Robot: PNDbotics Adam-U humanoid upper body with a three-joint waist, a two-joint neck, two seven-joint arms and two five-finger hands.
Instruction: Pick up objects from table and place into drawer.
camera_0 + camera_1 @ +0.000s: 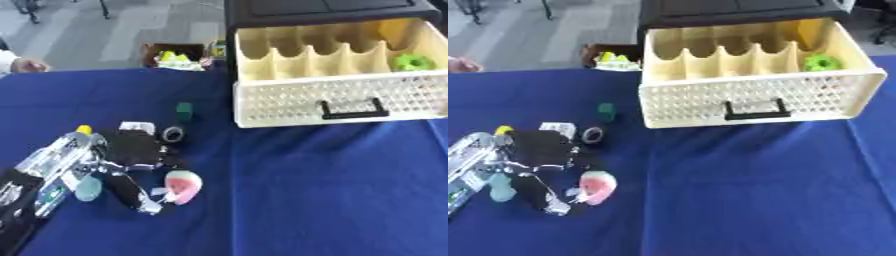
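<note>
Left hand (131,150) | fingers (149,200) open beside pink-white object (184,186) | on table (306,190)

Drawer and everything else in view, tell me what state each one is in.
Drawer: pulled open.
Green object: inside the drawer, rightmost compartment.
Left hand: on the table, fingers open beside a pink object.
Dark green block: upright on the blue table.
</note>
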